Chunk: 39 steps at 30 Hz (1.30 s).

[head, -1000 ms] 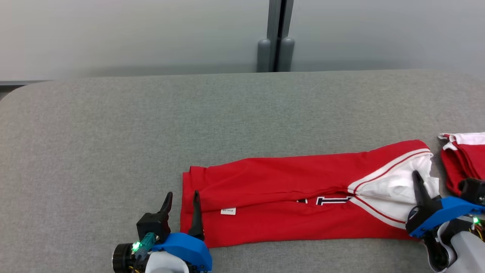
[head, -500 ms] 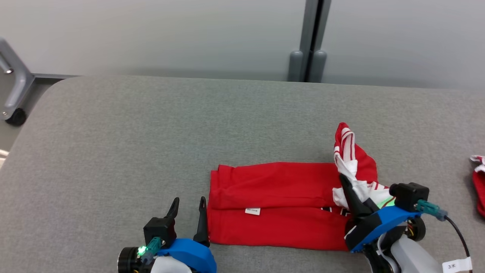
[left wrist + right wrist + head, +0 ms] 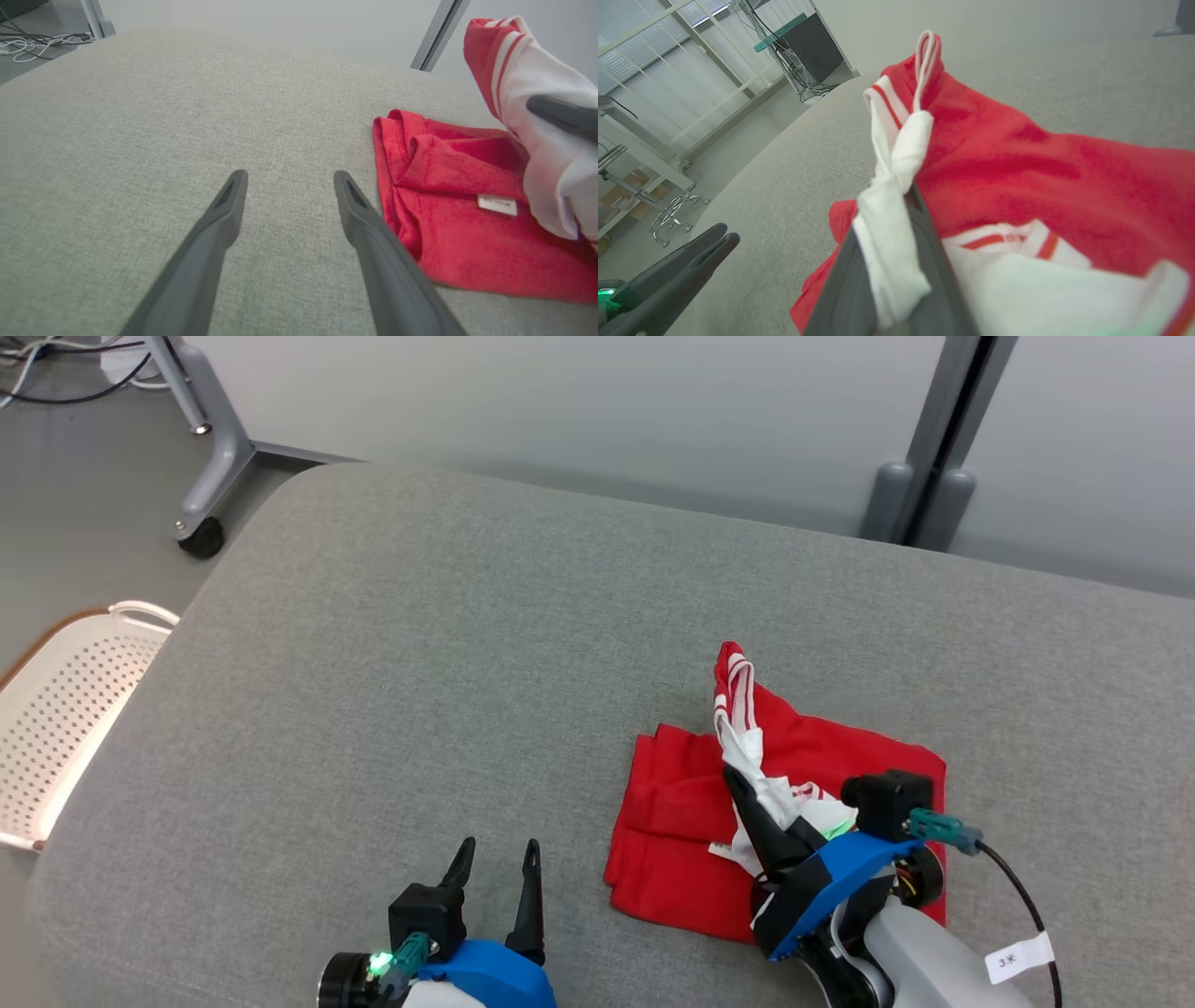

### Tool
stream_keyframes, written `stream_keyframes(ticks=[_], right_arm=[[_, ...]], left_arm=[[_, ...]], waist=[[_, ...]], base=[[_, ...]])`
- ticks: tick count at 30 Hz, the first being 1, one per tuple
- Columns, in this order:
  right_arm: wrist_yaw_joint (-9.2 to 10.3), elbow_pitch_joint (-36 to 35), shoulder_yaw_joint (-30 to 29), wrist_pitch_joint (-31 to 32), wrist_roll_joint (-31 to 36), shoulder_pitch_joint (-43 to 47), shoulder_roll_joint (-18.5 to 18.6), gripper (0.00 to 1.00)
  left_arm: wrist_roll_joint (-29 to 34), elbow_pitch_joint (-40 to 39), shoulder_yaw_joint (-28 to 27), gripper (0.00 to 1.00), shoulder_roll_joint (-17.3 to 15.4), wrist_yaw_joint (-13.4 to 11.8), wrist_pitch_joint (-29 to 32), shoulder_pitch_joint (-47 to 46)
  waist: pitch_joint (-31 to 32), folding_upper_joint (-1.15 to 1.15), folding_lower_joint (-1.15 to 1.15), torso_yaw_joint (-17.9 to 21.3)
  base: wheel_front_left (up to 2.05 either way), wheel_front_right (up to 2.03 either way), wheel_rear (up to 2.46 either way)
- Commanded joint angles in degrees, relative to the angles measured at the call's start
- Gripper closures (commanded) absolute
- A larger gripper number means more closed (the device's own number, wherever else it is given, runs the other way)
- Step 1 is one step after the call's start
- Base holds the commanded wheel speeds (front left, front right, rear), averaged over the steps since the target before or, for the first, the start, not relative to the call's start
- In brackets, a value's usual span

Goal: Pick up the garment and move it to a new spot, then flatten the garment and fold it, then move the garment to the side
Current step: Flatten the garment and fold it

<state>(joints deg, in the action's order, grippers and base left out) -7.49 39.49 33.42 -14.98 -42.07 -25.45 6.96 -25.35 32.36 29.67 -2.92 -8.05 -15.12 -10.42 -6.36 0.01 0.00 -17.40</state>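
Looking down from the head over the grey desk (image 3: 420, 616); skimming low and close from both wrists; sharing the red garment (image 3: 672, 803) throughout.

Bright, even indoor light, faint shadows. In the right wrist view the garment (image 3: 1017, 186) nearest the lens is blurred (green glow at bottom edge).

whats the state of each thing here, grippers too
garment, folded on the table, its white end lifted
right gripper, shut on the garment's white end
left gripper, open, holding nothing, beside the garment
basket, upright, left of the table
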Motion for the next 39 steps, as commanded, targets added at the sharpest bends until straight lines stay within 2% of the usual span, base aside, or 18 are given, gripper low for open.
stream_keyframes(ticks=[1,6,8,11,15,23,28,33,39], right_arm=[[-0.02,1.1,0.9,-0.3,-0.4,-1.0,-0.6,1.0],[-0.02,2.9,3.0,-0.3,-1.0,-2.0,-1.4,1.0],[-0.02,2.4,3.5,-0.3,-1.4,-2.5,-1.7,0.0],[-0.01,0.6,1.8,-0.3,-1.0,-2.5,-1.2,0.0],[-0.01,-2.7,-3.8,-0.2,1.8,-0.4,0.0,0.0],[-0.01,-6.5,-20.4,-0.2,14.7,6.2,0.3,0.0],[-0.01,-8.0,-27.8,-0.2,22.0,10.3,-1.0,0.0],[-0.02,-8.9,-31.4,-0.2,27.8,13.3,-2.3,0.0],[-0.01,-8.6,-33.2,-0.2,30.9,16.1,-3.3,0.0]], left_arm=[[-0.3,-0.1,0.2,0.0,0.0,-0.2,0.0,-0.1],[-0.8,-0.6,0.7,0.0,0.0,-0.8,0.0,-0.2],[-0.7,-0.8,0.5,0.0,0.1,-1.1,0.0,-0.3],[-0.4,-0.6,-0.1,0.0,0.0,-1.3,0.0,-0.6],[0.3,-0.5,-1.3,0.0,0.0,-1.4,0.0,-0.7],[2.6,-0.6,-4.4,0.0,0.0,-1.2,0.0,0.2],[4.6,-1.2,-6.4,0.0,0.0,-1.6,0.0,1.1],[6.5,-2.3,-9.1,0.0,0.0,-1.7,0.0,2.7],[7.9,-3.4,-11.8,0.0,0.0,-1.3,0.0,5.4]], waist=[[-0.7,-0.01,0.0,-1.2],[-0.9,-0.01,0.0,-1.5],[-0.9,-0.01,0.0,-1.0],[-0.7,-0.01,0.0,0.5],[0.3,-0.01,0.0,3.3],[2.7,-0.01,0.0,9.2],[3.8,-0.01,0.0,12.3],[4.9,-0.01,0.0,14.9],[6.0,-0.01,0.0,16.5]], base=[[0.0,0.0,0.0],[0.0,0.0,0.0],[0.0,0.0,0.0],[0.0,0.0,0.0],[0.0,0.0,0.0],[0.0,0.0,0.0],[0.0,0.0,0.0],[0.0,0.0,0.0],[0.0,0.0,0.0]])
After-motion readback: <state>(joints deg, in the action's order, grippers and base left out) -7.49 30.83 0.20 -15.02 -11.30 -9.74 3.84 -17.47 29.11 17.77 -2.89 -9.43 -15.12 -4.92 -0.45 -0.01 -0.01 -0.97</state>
